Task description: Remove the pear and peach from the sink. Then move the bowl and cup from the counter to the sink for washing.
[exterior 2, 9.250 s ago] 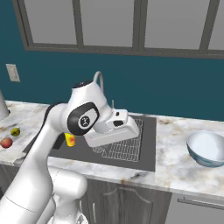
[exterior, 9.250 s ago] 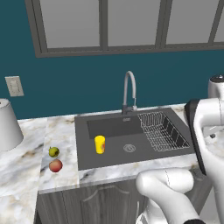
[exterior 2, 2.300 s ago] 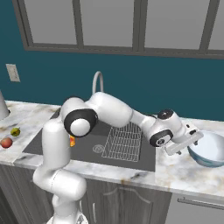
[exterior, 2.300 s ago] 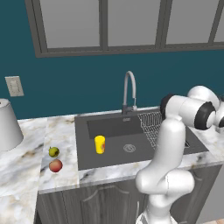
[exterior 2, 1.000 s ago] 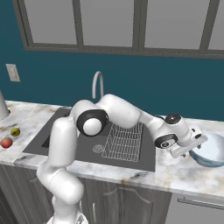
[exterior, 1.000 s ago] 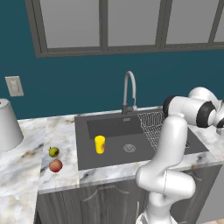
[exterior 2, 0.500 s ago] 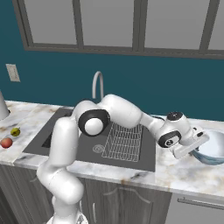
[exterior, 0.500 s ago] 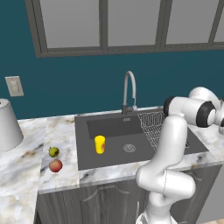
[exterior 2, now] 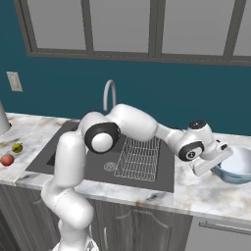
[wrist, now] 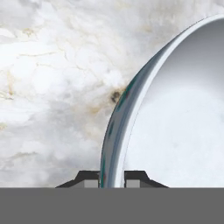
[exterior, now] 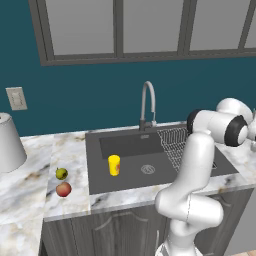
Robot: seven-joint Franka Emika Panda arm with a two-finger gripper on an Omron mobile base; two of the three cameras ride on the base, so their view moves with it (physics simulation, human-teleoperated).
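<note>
My tool (wrist: 112,177) is pinched on the near rim of the bowl (exterior 2: 237,165), which is held upright, mouth up, just above the counter (exterior 2: 147,195) right of the sink (exterior 2: 162,176), round with no long axis.

Cup (exterior: 114,165) upright in sink (exterior: 150,172), left part of basin, left of drain (exterior: 148,169). Wire rack (exterior 2: 138,159) in sink's right part. Faucet (exterior: 147,105) at sink's back edge, middle. Pear (exterior: 61,173) and peach (exterior: 63,189) on counter (exterior: 30,190), just beside sink's left edge; pear behind peach, close together. Bowl (exterior 2: 234,165) just above counter right of sink, gripper (wrist: 111,178) at bowl's near-left rim, one finger each side of rim.
</note>
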